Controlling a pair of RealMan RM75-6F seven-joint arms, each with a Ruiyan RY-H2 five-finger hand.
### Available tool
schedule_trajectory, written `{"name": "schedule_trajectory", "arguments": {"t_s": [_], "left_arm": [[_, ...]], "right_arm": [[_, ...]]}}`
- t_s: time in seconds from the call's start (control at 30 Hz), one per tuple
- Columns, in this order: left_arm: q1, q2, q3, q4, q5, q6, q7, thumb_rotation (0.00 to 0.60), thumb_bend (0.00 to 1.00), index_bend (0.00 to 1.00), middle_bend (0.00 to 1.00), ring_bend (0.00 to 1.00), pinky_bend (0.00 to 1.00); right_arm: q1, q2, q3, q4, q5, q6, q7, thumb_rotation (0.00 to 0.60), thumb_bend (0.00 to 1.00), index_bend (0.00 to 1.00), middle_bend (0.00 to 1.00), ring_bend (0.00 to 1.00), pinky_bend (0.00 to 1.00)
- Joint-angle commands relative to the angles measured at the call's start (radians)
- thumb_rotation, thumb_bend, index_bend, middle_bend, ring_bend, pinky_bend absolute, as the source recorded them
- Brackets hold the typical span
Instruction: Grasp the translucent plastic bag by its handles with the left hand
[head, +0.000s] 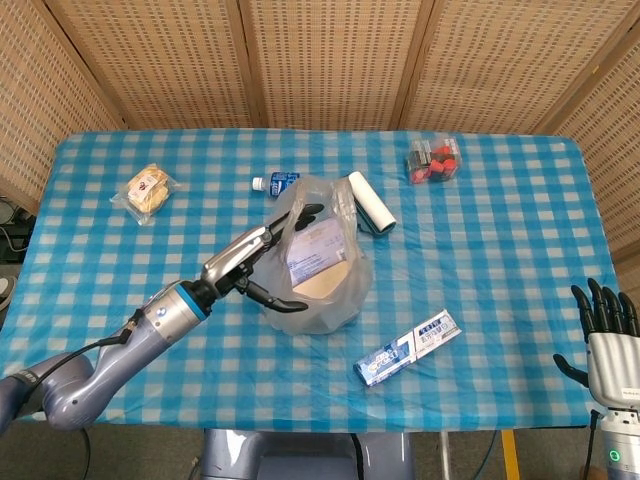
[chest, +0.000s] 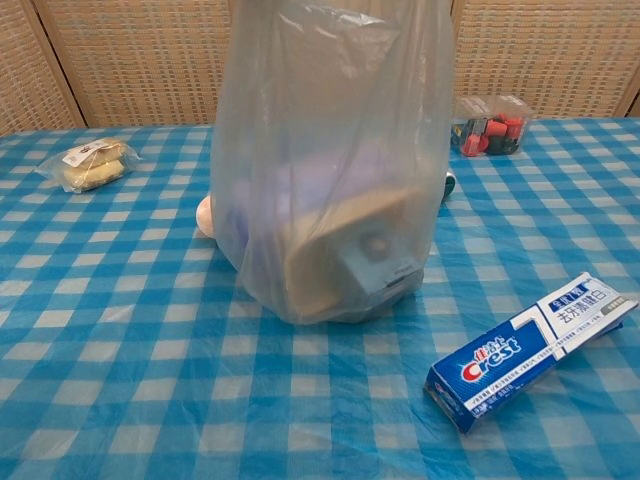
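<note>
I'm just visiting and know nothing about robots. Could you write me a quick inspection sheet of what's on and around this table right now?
Surface: table under a blue-and-white checked cloth.
Job's things: translucent plastic bag standing upright mid-table, boxes inside.
Clutter: toothpaste box near the front; lint roller and small blue bottle behind the bag; wrapped snack far left; clear pack of red and black items far right.
Hands: left hand reaching the bag's top, fingers spread, not yet closed on the handles; right hand open at the table's near right edge.
Cables: black cable along the left arm.
Surroundings: woven wicker panels behind.
</note>
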Motion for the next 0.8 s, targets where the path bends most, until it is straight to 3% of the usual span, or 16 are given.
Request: {"name": "schedule_trajectory", "arguments": {"t_s": [0.03, 0.33, 0.5, 0.8], "left_arm": [[-0.055, -0.017, -0.029, 0.033, -0.067, -0.071, -0.018, 0.6, 0.0, 0.0, 0.0, 0.0, 0.0], [-0.099, -0.081, -0.098, 0.104, -0.114, -0.179, -0.149, 0.6, 0.0, 0.0, 0.0, 0.0, 0.0], [-0.148, -0.156, -0.174, 0.191, -0.158, -0.29, -0.268, 0.6, 0.0, 0.0, 0.0, 0.0, 0.0], [-0.17, -0.245, -0.247, 0.3, -0.165, -0.393, -0.339, 0.6, 0.0, 0.0, 0.0, 0.0, 0.0]], "right_arm": [[0.001, -0.001, 0.0, 0.001, 0.002, -0.001, 0.001, 0.6, 0.0, 0.07, 0.0, 0.0, 0.0], [0.002, 0.001, 0.003, 0.004, 0.012, -0.003, 0.006, 0.6, 0.0, 0.08, 0.0, 0.0, 0.0], [0.004, 0.001, 0.003, 0.006, 0.016, -0.007, 0.01, 0.6, 0.0, 0.08, 0.0, 0.0, 0.0], [0.008, 0.003, 0.005, 0.01, 0.027, -0.018, 0.019, 0.6, 0.0, 0.08, 0.0, 0.0, 0.0]]}}
